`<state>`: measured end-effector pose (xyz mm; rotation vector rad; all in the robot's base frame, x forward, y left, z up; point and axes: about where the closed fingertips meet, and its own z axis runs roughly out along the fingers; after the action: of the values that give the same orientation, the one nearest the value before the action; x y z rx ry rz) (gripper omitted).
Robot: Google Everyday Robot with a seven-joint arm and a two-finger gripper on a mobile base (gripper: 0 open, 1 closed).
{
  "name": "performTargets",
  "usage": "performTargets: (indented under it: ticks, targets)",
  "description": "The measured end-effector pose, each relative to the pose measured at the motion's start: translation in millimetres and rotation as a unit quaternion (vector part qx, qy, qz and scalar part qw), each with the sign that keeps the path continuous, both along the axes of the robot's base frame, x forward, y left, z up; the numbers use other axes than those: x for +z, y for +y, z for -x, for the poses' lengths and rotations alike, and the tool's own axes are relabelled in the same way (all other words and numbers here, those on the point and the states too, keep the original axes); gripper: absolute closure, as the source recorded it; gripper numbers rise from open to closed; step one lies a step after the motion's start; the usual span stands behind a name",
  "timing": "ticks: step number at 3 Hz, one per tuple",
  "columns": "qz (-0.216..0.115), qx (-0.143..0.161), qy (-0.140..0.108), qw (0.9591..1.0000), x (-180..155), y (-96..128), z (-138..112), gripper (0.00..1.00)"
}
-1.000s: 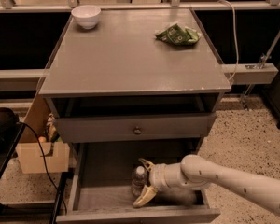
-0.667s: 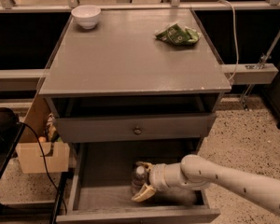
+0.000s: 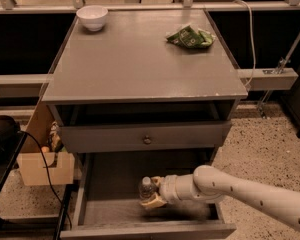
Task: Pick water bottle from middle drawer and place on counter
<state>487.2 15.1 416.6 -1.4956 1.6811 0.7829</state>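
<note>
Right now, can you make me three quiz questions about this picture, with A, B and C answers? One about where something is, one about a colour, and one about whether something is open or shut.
1. Where is the water bottle?
A. on the floor
B. in the middle drawer
C. on a chair

2. What colour is the bowl on the counter?
A. white
B. red
C. blue

3. The middle drawer is:
A. pushed shut
B. pulled open
C. taken right out

Answers:
1 B: the water bottle stands on the drawer's floor, and the gripper is right by it down in the drawer.
2 A: the bowl at the counter's back corner is white.
3 B: the drawer sticks out and its floor shows from above.
</note>
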Motion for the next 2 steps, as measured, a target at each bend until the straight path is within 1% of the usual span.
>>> performTargets:
  ticks: [1, 2]
  targets:
    - [0.0, 0.0, 0.0, 1.0, -0.2, 0.4, -0.2, 0.7]
    - [0.0, 0.0, 0.0, 1.0, -0.3, 0.4, -0.2, 0.94]
